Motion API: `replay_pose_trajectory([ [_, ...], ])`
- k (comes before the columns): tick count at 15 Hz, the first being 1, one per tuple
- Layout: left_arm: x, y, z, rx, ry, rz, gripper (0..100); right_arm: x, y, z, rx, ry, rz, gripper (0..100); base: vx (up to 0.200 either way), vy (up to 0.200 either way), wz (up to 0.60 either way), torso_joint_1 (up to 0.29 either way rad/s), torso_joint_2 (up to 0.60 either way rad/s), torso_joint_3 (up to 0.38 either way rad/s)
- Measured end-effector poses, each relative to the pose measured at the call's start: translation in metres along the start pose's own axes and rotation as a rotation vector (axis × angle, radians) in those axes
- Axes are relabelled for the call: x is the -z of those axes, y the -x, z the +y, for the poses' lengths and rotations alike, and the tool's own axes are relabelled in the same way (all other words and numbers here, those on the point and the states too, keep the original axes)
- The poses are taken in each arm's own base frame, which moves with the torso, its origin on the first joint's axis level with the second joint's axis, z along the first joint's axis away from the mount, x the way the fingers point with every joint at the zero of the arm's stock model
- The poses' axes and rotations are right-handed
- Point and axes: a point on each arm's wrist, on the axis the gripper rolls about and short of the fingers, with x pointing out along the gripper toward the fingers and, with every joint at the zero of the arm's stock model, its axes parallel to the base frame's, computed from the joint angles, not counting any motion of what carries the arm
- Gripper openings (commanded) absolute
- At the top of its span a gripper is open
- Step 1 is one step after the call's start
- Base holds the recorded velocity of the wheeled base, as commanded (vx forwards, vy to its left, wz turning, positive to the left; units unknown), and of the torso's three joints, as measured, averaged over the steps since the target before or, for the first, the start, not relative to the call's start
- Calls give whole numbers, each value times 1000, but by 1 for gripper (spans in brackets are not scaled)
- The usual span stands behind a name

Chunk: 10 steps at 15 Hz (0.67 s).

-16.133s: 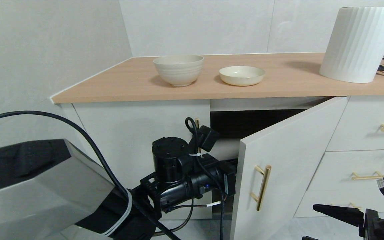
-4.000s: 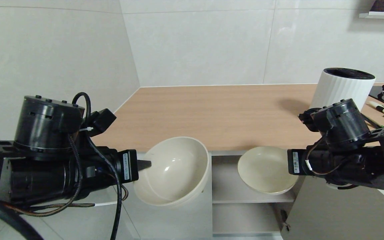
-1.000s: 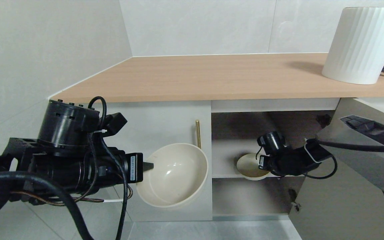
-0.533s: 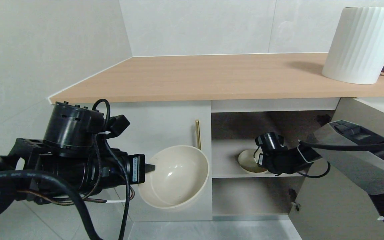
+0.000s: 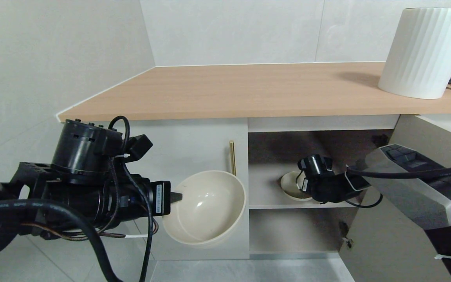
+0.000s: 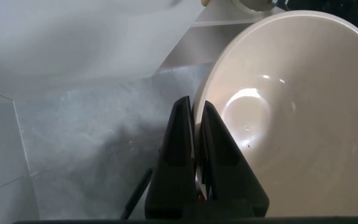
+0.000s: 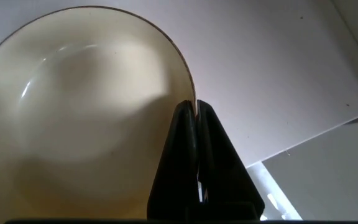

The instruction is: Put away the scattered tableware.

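the right gripper (image 5: 303,187) has carried the small dish (image 5: 290,184) a little deeper into the open cabinet than half a second ago. a second ago the dish was at the front edge of the middle shelf (image 5: 266,197), and now it is well inside, over the shelf. the left gripper (image 5: 176,197) has almost not moved.

the right jaws are closed on the dish's rim, one finger inside and one outside. from here i cannot tell if the base already touches the shelf. i think the good way is to lower it slowly until it sits flat, then release. after that the arm should pull straight back, so the fingers do not drag the rim. placing the dish toward one side would leave room for the big bowl (image 5: 206,209).

the left jaws pinch that bowl by its rim. it hangs tilted in front of the closed left door (image 5: 186,145), near the gold handle (image 5: 232,156). such a thin grip may slip, so this arm should stay steady.

sixteen seconds ago both pieces stood on the countertop (image 5: 229,88) and the right door was only half open.
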Motion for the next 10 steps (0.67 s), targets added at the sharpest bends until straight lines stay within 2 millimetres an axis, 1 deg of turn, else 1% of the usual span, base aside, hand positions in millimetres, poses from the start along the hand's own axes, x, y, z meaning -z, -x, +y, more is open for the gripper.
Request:
replay_pose_trajectory([
  [1, 0, 0, 0, 0, 0, 1, 0, 0, -1, 0, 4, -3, -3, 100, 0, 0, 0, 0, 0, 0],
  [7, 0, 0, 0, 0, 1, -2, 0, -2, -6, 1, 14, -23, -17, 100, 0, 0, 0, 0, 0, 0],
  [8, 0, 0, 0, 0, -1, 0, 0, -3, -6, 1, 14, -30, -18, 100, 0, 0, 0, 0, 0, 0],
  [10, 1, -1, -3, 6, -14, 5, 0, -6, 7, -2, 6, -39, -14, 100, 0, 0, 0, 0, 0, 0],
])
